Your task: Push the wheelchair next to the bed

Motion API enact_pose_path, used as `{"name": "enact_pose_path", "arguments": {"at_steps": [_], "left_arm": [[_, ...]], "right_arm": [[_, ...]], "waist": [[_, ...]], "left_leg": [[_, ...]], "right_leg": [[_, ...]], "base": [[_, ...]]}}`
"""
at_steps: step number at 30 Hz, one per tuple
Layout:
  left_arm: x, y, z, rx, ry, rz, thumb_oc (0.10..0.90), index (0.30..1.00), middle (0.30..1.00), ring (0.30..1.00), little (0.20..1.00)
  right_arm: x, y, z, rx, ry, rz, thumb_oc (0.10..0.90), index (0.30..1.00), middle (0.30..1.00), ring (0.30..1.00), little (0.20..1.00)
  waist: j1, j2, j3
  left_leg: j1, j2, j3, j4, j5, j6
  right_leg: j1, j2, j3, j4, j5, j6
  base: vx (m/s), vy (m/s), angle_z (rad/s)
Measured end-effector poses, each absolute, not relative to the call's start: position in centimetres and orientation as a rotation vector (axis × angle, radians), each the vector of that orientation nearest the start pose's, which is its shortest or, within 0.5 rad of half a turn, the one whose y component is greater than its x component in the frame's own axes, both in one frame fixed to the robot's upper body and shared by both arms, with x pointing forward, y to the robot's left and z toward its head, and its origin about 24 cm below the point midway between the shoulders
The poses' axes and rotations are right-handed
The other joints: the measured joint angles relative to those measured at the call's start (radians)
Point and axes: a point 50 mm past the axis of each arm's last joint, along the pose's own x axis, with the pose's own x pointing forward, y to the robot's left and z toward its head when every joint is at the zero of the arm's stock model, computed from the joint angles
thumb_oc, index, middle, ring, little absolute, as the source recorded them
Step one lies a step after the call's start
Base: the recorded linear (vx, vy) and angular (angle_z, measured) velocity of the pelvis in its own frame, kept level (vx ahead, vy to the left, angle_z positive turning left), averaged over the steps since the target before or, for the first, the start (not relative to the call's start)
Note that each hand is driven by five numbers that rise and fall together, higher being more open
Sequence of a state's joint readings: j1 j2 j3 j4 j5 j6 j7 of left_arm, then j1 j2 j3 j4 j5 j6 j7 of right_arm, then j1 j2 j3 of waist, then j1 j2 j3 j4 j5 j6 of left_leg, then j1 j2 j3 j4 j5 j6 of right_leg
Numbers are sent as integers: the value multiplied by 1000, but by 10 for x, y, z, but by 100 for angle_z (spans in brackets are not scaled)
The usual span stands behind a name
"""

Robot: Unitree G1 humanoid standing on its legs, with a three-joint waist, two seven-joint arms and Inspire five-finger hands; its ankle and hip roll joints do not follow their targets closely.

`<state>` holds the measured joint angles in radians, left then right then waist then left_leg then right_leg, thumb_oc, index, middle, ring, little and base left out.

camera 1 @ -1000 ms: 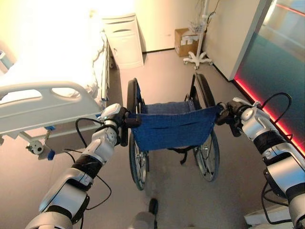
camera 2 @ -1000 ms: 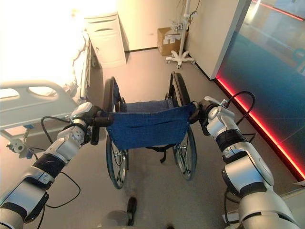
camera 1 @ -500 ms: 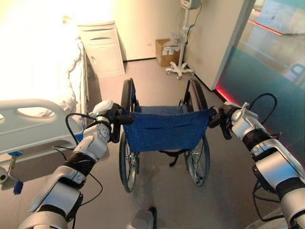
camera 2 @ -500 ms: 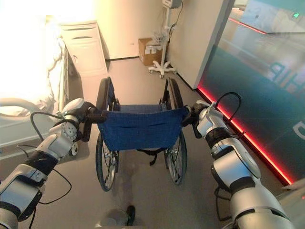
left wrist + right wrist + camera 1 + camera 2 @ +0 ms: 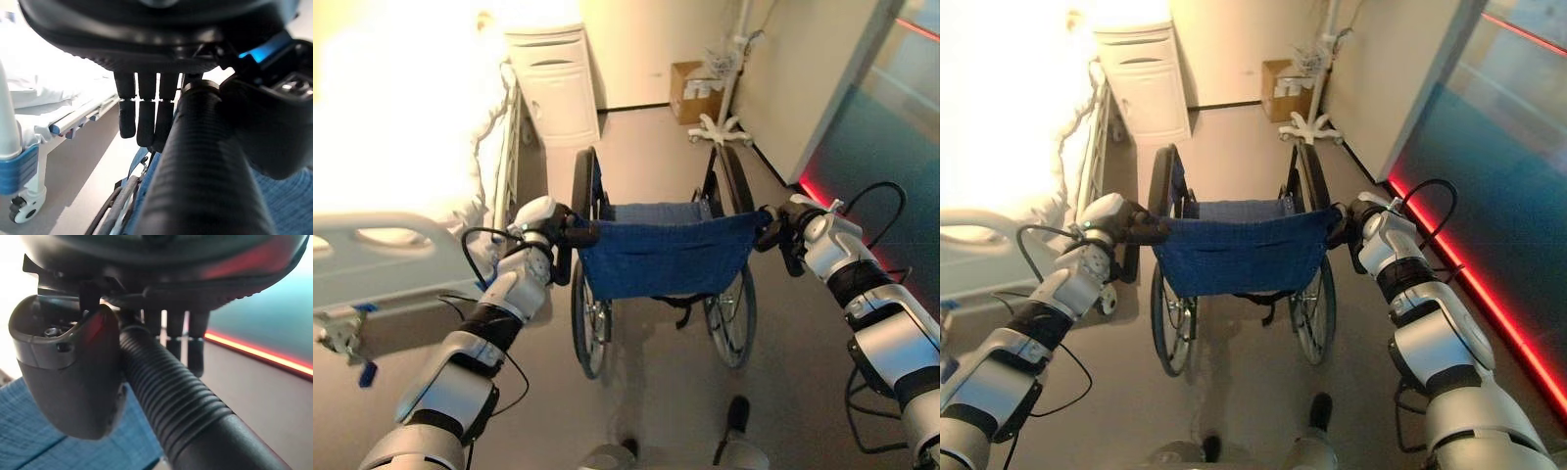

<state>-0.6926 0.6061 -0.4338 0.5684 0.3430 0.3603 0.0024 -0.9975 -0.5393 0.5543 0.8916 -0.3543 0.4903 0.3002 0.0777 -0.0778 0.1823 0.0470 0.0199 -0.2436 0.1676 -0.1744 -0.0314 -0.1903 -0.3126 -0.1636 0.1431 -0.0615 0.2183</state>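
The wheelchair (image 5: 661, 264) has a sagging blue woven-cloth back, thin spoked wheels with black tyres, and ribbed black rubber push grips; it stands on the smooth grey floor (image 5: 656, 157) at the view's centre, the white-railed bed (image 5: 401, 186) just beside it at 9 o'clock. The left hand (image 5: 551, 235) wraps thumb and fingers round the left grip (image 5: 205, 161). The right hand (image 5: 790, 230) clamps the right grip (image 5: 181, 406) likewise.

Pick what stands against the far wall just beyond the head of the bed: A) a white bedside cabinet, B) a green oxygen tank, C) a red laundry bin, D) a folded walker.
A: a white bedside cabinet stands by the wall past the bed, ahead of the wheelchair.
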Motion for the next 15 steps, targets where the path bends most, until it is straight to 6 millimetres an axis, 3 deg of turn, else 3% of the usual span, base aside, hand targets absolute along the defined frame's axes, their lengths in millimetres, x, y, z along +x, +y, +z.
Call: {"name": "enact_pose_path", "arguments": {"at_steps": [1,2,3,4,5,8,9,15], "left_arm": [[366,233,106,1141,253,56,400,300,300,300,300],[366,231,108,1133,244,53,400,300,300,300,300],[365,230,105,1124,247,46,400,300,300,300,300],[362,222,96,1097,254,12,400,300,300,300,300],[362,213,91,1077,241,-10,400,300,300,300,300],[364,208,94,1069,206,-12,400,300,300,300,300],[364,209,96,1068,199,-6,400,300,300,300,300],[371,214,109,1085,176,20,400,300,300,300,300]], "right_arm": [[396,-226,135,-1156,556,71,400,300,300,300,300],[398,-228,146,-1174,530,59,400,300,300,300,300],[398,-229,151,-1188,525,56,400,300,300,300,300],[397,-236,157,-1226,525,48,400,300,300,300,300],[394,-247,162,-1238,537,24,400,300,300,300,300],[394,-252,164,-1247,528,6,400,300,300,300,300],[395,-251,166,-1250,515,-1,400,300,300,300,300],[399,-246,174,-1248,485,-11,400,300,300,300,300]], "waist": [[-13,10,-3],[-26,30,3],[-24,49,3],[-22,85,-10],[-18,104,-13],[19,105,-13],[19,105,-14],[-1,101,-14]], "left_leg": [[11,53,6,-17,-5,-6],[-5,68,43,79,-15,-10],[-6,67,68,101,-15,-10],[7,82,134,91,-7,-8],[11,103,206,78,31,-36],[9,135,278,56,107,-63],[9,138,281,35,126,-53],[13,167,280,-23,181,-104]], "right_leg": [[-2,33,4,37,43,13],[0,46,-8,68,60,-12],[6,54,-13,71,61,-23],[17,73,-20,73,62,-58],[30,82,-46,78,45,-77],[52,100,-86,63,41,-107],[53,106,-96,65,34,-116],[69,141,-137,51,9,-132]], "base": [[273,-119,123],[296,-157,104],[289,-237,79],[197,-217,75],[152,-194,70],[58,-119,31],[140,-169,32],[210,-205,23]]}}
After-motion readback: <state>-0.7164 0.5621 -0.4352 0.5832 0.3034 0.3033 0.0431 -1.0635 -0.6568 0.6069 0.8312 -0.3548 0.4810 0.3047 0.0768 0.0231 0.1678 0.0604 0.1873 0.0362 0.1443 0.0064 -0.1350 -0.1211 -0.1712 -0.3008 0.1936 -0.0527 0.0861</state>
